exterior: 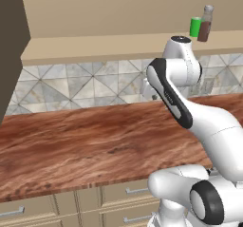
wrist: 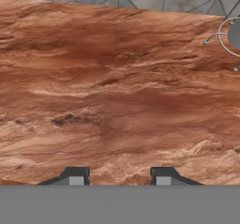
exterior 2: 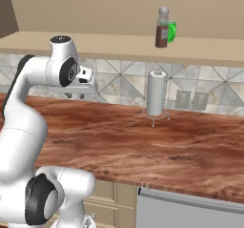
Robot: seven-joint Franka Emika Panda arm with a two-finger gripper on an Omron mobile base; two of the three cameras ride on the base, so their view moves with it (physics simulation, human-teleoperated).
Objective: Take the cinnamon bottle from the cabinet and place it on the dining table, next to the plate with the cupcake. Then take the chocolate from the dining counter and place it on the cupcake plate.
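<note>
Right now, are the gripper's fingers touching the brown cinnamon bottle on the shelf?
Apart. The right base view shows the gripper low over the wooden counter, well below and left of the brown cinnamon bottle standing on the shelf.

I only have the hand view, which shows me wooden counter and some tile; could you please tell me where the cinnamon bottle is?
Observer: The bottle stands upright on the shelf above the tiled wall, higher than the gripper.
Operator: Thank you. Is anything next to it?
Observer: Yes, a green cup stands right by it; I cannot tell whether they touch.
Operator: And what is the wire ring at my right edge?
Observer: It is the foot of a paper towel holder, which stands on the counter below the bottle.
</note>
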